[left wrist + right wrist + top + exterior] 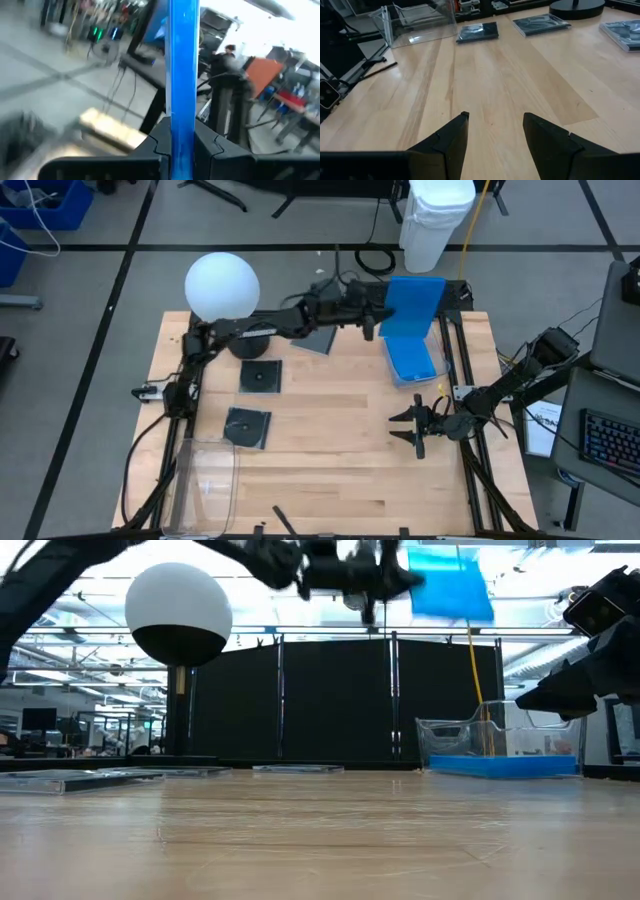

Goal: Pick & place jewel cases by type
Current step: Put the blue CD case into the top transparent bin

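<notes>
Midway through the sort, your left gripper [385, 315] is clenched on a blue jewel case [412, 305], carrying it edge-up in the air at the upper centre of the high view, just above the far end of the clear bin [441, 363] on the table's right side; the left wrist view shows that case [183, 75] as a thin blue strip pinched between the two dark fingers [160, 142]. Inside that bin, more blue [410, 360] already lies flat, at least one case, though you cannot count the stack from these views. Left of centre, three dark jewel cases remain on the wooden table [350, 440]: one [318, 338] partly under the left arm, one [260, 376] below the white globe lamp [222, 287], one [246, 426] lower still. A second clear bin [205, 480] at the lower left looks empty, so the dark set seems not yet started. Your right gripper [415, 426] waits at the lower right of the table, released, with nothing between its jaws.
</notes>
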{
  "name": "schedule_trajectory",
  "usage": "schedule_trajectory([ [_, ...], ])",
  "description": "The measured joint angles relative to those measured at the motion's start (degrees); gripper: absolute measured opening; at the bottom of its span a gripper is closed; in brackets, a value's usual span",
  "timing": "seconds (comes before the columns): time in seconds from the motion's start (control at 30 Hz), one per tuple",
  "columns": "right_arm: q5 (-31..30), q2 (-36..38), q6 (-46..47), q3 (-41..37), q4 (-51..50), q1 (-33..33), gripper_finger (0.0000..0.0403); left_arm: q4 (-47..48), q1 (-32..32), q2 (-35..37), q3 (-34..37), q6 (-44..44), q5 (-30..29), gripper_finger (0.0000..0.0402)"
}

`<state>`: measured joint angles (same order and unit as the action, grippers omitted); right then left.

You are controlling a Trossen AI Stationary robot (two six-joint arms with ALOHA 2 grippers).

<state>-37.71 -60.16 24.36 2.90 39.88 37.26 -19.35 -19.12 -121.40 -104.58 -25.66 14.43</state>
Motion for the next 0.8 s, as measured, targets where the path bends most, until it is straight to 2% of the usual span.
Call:
schedule_trajectory([
  [0.17, 0.00, 0.00, 0.02, -0.02, 0.68, 0.00, 0.0183, -8.24, -0.85, -5.78, 0.01, -13.35, 0.33, 0.0034],
  [0.43, -2.10, 0.00, 0.01, -0.07, 0.76, 0.00, 0.0183, -14.99, 0.70, -11.60, 0.05, -25.86, -7.24, 0.0034],
  [0.67, -2.86, 0.00, -1.81, 0.04, 2.81, 0.00, 0.0183, -11.84, 3.53, -12.72, 0.02, -26.21, -12.53, 0.0034],
  [0.8, -1.52, -0.02, -2.99, 0.04, 3.61, -0.02, 0.0183, -11.81, 4.45, -12.68, 0.00, -25.65, -13.25, 0.0034],
])
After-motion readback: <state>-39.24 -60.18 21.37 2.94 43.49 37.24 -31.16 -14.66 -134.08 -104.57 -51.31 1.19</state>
